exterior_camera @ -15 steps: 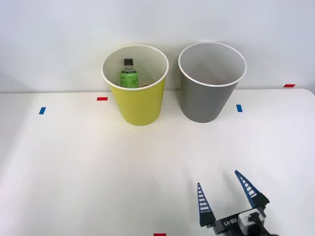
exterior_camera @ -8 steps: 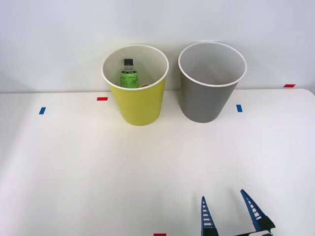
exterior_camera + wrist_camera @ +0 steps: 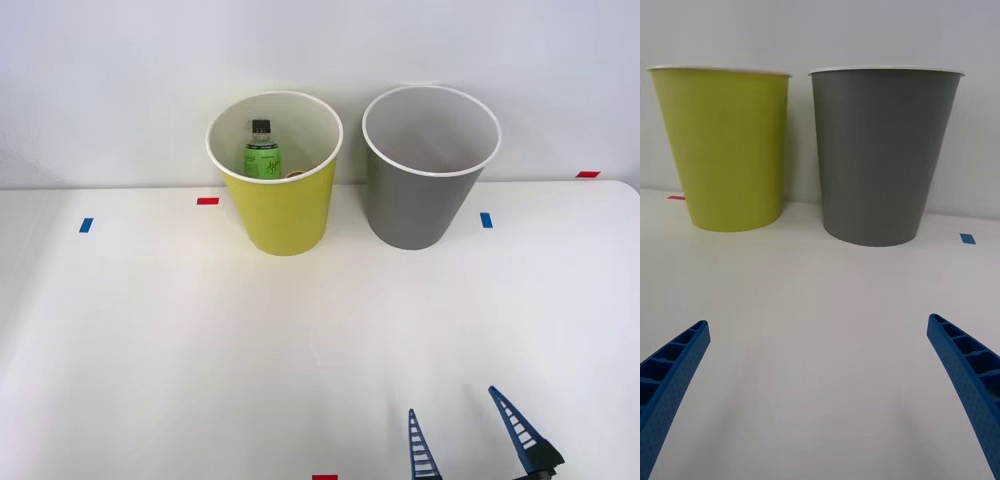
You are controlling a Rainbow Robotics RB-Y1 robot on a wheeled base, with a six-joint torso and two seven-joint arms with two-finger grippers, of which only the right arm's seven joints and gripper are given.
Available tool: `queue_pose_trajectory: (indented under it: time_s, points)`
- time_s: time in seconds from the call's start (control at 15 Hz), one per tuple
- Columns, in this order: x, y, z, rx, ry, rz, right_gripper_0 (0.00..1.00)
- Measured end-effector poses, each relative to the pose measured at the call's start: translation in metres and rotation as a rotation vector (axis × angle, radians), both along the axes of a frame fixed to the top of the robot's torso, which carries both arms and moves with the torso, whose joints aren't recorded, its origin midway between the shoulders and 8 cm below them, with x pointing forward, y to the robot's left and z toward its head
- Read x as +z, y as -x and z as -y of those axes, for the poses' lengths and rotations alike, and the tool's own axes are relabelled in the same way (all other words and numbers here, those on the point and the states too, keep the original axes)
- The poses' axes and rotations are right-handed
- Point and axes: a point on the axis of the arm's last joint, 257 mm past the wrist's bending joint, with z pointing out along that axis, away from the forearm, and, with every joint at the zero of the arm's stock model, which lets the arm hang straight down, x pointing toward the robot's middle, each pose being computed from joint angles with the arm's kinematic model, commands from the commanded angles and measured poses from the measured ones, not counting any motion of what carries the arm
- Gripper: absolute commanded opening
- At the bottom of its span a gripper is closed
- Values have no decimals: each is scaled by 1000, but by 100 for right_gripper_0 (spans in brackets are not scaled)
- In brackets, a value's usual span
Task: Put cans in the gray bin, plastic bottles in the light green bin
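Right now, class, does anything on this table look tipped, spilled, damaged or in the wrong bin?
Nothing stands out. The light green bin and the gray bin both stand upright, side by side and apart. The plastic bottle stands inside the light green bin. The right gripper is open and holds nothing.

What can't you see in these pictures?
- Bottom of the tall round gray bin: front view, its own wall hides it, so any can there stays unseen.
- Lower half of the green-labelled clear plastic bottle: front view, behind the yellow-green bin wall.
- Both bins' insides: right wrist view looks side-on.
- Right gripper body: front view, cut off.
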Motion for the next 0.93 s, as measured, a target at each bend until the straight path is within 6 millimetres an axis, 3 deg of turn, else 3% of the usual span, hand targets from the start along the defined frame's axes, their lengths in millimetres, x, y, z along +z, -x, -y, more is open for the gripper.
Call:
queue_pose_trajectory:
  time_s: [0.93]
  points:
    - [-5,6,1,11,15,-15,100]
